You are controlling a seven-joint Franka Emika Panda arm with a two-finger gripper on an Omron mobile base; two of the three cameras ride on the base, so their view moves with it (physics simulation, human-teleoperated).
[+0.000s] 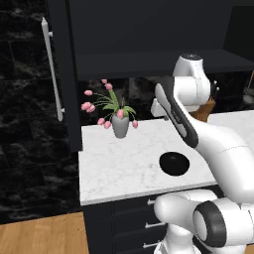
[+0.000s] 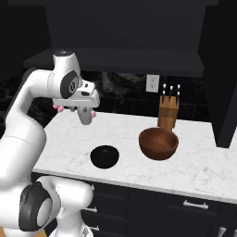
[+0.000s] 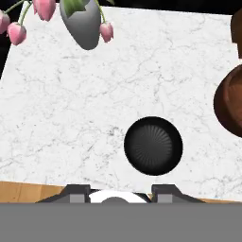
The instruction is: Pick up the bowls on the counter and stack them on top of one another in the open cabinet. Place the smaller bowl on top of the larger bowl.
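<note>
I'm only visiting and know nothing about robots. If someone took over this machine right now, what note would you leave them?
Hand: raised above the counter, holding nothing; its fingers are open.
Smaller bowl: black, upright on the counter near the front edge, below the hand.
Larger bowl: brown, upright on the counter beside the knife block, apart from the black one.
Cabinet: open, its shelf bare where it shows.
Flower vase: at the back of the counter, not part of the job.
Done: nothing yet.
Left: put the brown bowl on the shelf, then the black bowl inside it.
</note>
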